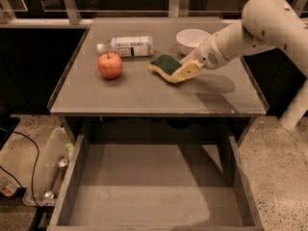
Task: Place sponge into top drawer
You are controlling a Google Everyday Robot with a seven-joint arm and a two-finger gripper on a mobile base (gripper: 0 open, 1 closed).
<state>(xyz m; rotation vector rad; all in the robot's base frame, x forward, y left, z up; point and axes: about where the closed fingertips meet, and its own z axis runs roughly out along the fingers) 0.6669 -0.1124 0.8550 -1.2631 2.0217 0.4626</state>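
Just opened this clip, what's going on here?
The robot's arm reaches in from the right, with its gripper at the right end of the sponge on the tabletop. An apple, a lying bottle and a white bowl sit nearby. The top drawer below is pulled open, and the sponge is not in it yet.

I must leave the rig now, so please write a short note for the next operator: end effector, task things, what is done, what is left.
End effector: at the right end of the yellow foam sponge with dark green scouring layer, by the white bowl on the grey tabletop.
Wide grey top drawer: open below the table, sponge not in it.
Done: drawer open, end effector at sponge.
Left: bring sponge over the drawer and release it inside.
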